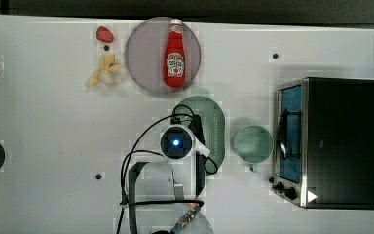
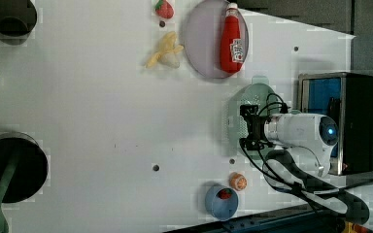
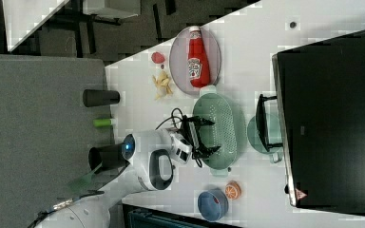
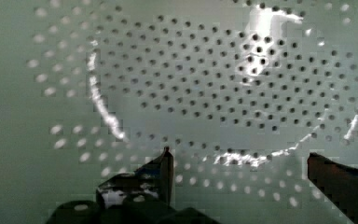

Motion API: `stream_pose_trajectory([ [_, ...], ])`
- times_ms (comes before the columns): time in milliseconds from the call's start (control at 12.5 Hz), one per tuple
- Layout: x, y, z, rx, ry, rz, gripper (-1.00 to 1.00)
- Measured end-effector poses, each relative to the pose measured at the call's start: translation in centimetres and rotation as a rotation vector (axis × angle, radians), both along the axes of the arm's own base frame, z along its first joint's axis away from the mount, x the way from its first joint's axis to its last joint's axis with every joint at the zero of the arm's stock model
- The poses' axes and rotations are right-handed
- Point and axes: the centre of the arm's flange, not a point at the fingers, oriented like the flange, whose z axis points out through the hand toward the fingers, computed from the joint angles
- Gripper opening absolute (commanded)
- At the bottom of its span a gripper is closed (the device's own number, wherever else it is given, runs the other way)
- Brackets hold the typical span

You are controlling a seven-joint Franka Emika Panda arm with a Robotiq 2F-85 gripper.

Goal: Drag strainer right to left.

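in the top view the strainer (image 1: 215, 127) lies on the white tabletop (image 1: 53, 131) between the grey-lilac plate (image 1: 146, 58) and the round green mug (image 1: 252, 143), its long axis running up and down the picture. the arm's wrist covers the strainer's side toward the top view's left. a ketchup bottle (image 1: 176, 54) lies on the plate, and a strawberry (image 1: 104, 34) and a peeled banana (image 1: 104, 71) sit toward the top view's left of it. a toaster oven (image 1: 338, 142) stands at the top view's right edge of the tabletop.

in the left view the strainer (image 2: 252, 94) shows just below the plate (image 2: 199, 43), with the tool (image 2: 249, 127) over its basin. a blue bowl (image 2: 218, 204) holding something red and a small orange fruit (image 2: 238, 181) sit near the lower edge.

in the right view the strainer (image 3: 221, 130) sits beside the mug (image 3: 253, 134) and below the plate (image 3: 180, 61); the tool (image 3: 209, 135) reaches over its rim into the basin, its two fingers held apart.

in the wrist view the dotted basin of the strainer (image 4: 205, 88) lies close below, and the tool (image 4: 240, 163) is spread: one dark finger (image 4: 161, 172) and the other finger (image 4: 340, 179) stand well apart, with perforated plastic between them and nothing pinched.
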Motion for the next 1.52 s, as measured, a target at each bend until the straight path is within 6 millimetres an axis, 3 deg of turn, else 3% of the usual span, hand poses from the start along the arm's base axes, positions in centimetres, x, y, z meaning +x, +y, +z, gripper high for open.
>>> stream_pose_trajectory([
  [400,0.6,2.3,0.6,0.015,-0.012,-0.079,1.00],
  [720,0.7,4.9,0.9,0.011,-0.025,-0.024,1.00],
  [1280,0.9,12.7,1.3,0.002,0.026,-0.037,1.00],
  [1520,0.1,15.1,0.7,-0.028,0.050,-0.048,1.00],
])
